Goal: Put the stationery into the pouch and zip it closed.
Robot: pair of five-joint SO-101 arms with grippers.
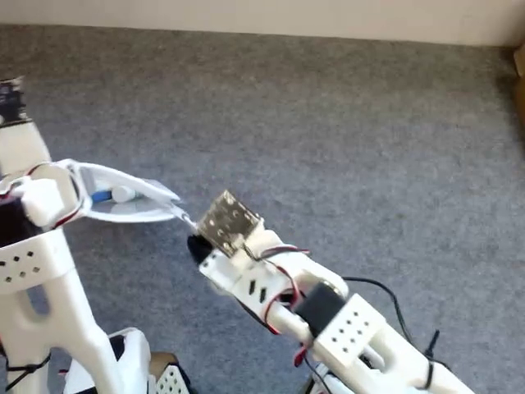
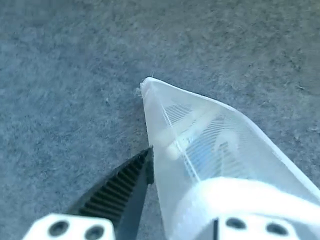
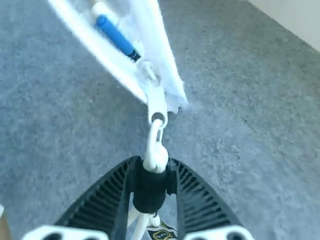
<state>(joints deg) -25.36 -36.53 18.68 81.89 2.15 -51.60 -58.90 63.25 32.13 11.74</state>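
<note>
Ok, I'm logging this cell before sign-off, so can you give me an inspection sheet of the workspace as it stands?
surface: grey carpet.
job's things: translucent pouch with a blue pen inside; zipper pull at the pouch's corner.
clutter: nothing seen.
grippers: left gripper shut on the pouch; right gripper shut on the zipper pull.
cables: black cable looping off the right arm.
surroundings: pale wall beyond the carpet.

Translucent white striped pouch (image 2: 215, 145); blue pen (image 3: 117, 37); grey carpet (image 1: 344, 115).
</note>
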